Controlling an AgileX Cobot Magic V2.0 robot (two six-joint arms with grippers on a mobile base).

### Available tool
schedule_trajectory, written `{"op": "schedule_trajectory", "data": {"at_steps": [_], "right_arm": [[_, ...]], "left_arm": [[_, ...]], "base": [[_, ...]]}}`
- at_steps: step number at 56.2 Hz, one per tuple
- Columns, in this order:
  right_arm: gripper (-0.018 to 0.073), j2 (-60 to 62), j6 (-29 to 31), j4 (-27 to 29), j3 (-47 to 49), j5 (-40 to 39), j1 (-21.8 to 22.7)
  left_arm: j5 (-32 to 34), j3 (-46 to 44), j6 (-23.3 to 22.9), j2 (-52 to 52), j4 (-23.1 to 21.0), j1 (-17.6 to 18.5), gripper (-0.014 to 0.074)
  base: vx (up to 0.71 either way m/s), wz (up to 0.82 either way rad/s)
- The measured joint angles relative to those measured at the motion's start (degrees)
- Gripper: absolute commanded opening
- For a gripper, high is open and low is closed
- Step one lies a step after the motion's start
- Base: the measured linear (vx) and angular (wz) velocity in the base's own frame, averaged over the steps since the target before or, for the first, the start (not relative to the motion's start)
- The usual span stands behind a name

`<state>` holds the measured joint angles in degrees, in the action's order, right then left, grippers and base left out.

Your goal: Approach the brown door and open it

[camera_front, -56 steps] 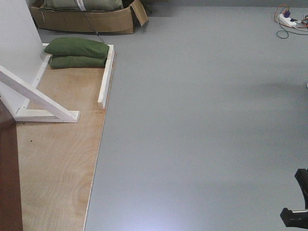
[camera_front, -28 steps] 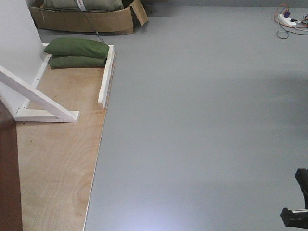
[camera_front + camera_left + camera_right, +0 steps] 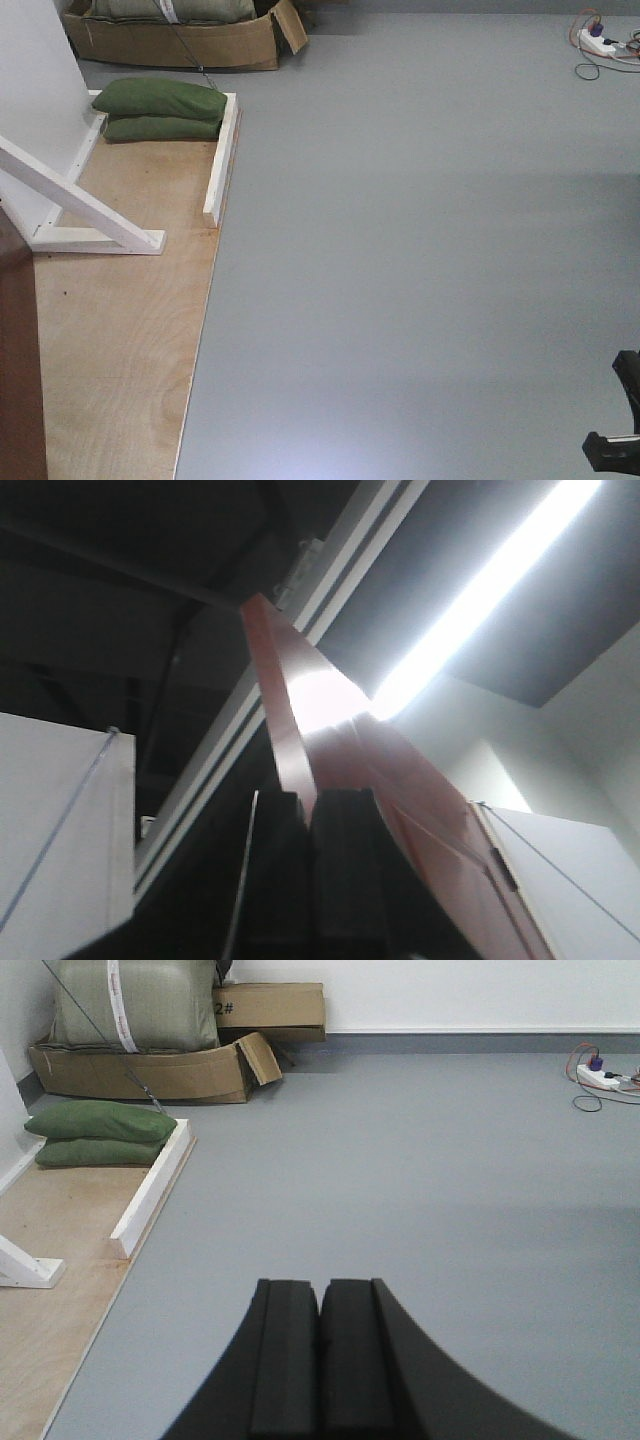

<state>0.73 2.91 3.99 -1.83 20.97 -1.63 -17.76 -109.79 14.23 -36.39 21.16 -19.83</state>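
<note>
Two green sandbags (image 3: 165,98) (image 3: 160,129), one brown door (image 3: 18,380), one power strip (image 3: 598,41).

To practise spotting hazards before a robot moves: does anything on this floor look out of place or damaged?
The cardboard box has a side flap splayed outward. A power strip lies on the grey floor with tangled cables. Nothing looks spilled.

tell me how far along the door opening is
Done: the robot is at the brown door, whose leaf stands out over the plywood platform, apparently ajar. In hand: left jaws, shut, sit right at the door's edge; contact unclear. Left: swinging it wider. Right jaws shut, holding nothing.
</note>
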Motion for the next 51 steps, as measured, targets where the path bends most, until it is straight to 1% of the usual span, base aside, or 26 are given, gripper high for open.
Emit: {"op": "schedule_trajectory", "data": {"at_steps": [4,7,10,21,25,28,31,34,40,43,51], "right_arm": [[0.0000,0.0,0.0,0.0,0.0,0.0,0.0],[0.0000,0.0,0.0,0.0,0.0,0.0,0.0],[0.0000,0.0,0.0,0.0,0.0,0.0,0.0],[0.0000,0.0,0.0,0.0,0.0,0.0,0.0],[0.0000,0.0,0.0,0.0,0.0,0.0,0.0],[0.0000,0.0,0.0,0.0,0.0,0.0,0.0],[0.0000,0.0,0.0,0.0,0.0,0.0,0.0],[0.0000,0.0,0.0,0.0,0.0,0.0,0.0],[0.0000,0.0,0.0,0.0,0.0,0.0,0.0],[0.0000,0.0,0.0,0.0,0.0,0.0,0.0],[0.0000,0.0,0.0,0.0,0.0,0.0,0.0]], "left_arm": [[-0.1,-0.6,0.0,-0.1,-0.1,-2.0,-0.0006],[-0.9,-0.7,0.0,-0.3,-1.1,-3.2,-0.0006],[-1.8,-0.7,0.0,-0.6,-2.7,-4.3,-0.0006],[-7.9,-0.7,0.0,-2.1,-12.7,-8.1,-0.0006],[-10.5,-0.7,0.0,-2.5,-14.6,-8.8,-0.0006],[-11.5,-0.7,0.0,-3.0,-14.3,-9.2,-0.0006],[-11.8,-0.7,0.0,-3.7,-12.3,-9.4,-0.0006],[-11.8,-0.7,0.0,-4.9,-8.4,-9.5,-0.0006],[-12.1,-0.7,0.0,-8.3,2.0,-9.5,-0.0006],[-12.3,-0.6,0.0,-10.2,6.3,-9.5,-0.0006],[-13.0,-0.6,0.0,-15.0,14.2,-9.5,-0.0006]], "base": [[0.00,0.00],[0.00,0.00],[0.00,0.00],[0.00,0.00],[0.00,0.00],[0.00,0.00],[0.00,0.00],[0.00,0.00],[0.00,0.00],[0.00,0.00],[0.00,0.00]]}}
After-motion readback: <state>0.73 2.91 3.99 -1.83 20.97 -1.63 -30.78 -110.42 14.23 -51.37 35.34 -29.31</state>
